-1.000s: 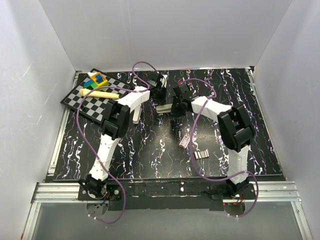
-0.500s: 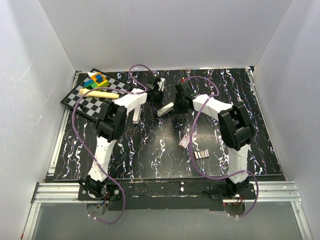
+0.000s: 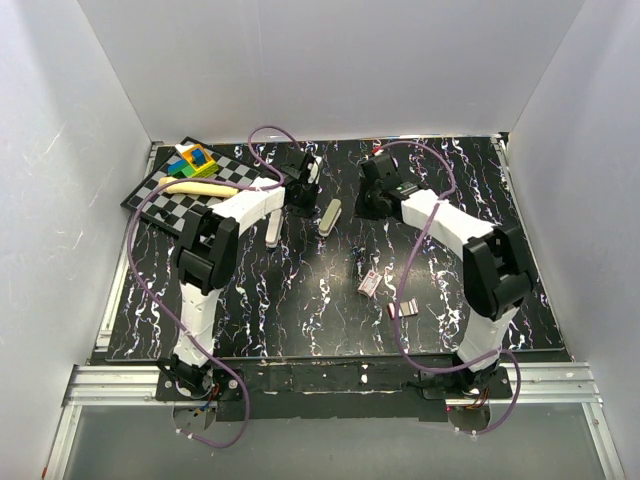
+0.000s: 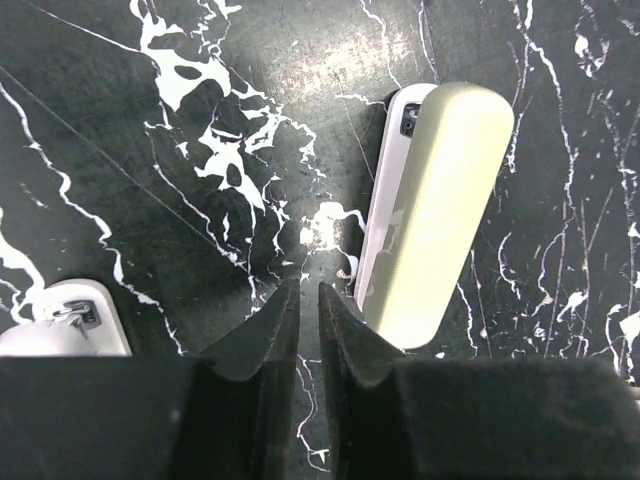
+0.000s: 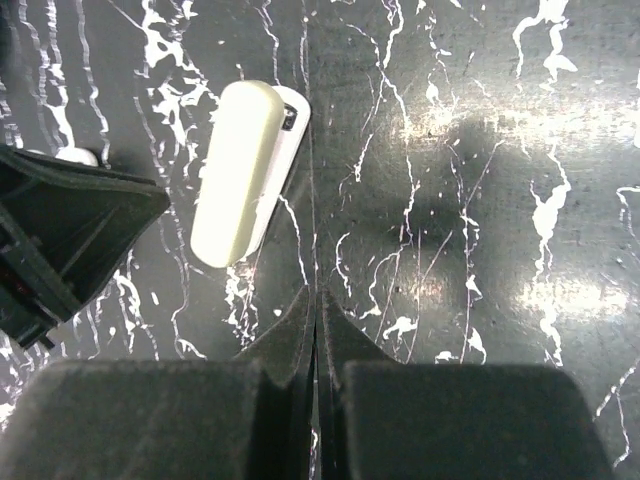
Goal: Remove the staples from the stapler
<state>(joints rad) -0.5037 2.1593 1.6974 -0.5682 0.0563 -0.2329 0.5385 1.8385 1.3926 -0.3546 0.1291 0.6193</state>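
The stapler (image 3: 330,216), a slim pale bar with rounded ends, lies flat and closed on the black marbled table (image 3: 300,300), free of both grippers. In the left wrist view the stapler (image 4: 435,210) lies just right of my left gripper (image 4: 308,285), whose jaws are nearly together and empty. In the right wrist view the stapler (image 5: 240,170) lies ahead and left of my right gripper (image 5: 317,292), which is shut and empty. From above, the left gripper (image 3: 301,200) is left of the stapler and the right gripper (image 3: 376,203) is right of it.
A second white bar-shaped piece (image 3: 272,232) lies left of the stapler. A small pink box (image 3: 370,282) and a strip of staples (image 3: 403,308) lie nearer the front. A checkerboard (image 3: 175,205) with coloured blocks (image 3: 192,160) sits at the far left.
Both grippers were at the stapler, which sat tilted between them. They have let it go and drawn apart and up, and it now lies flat on the table.
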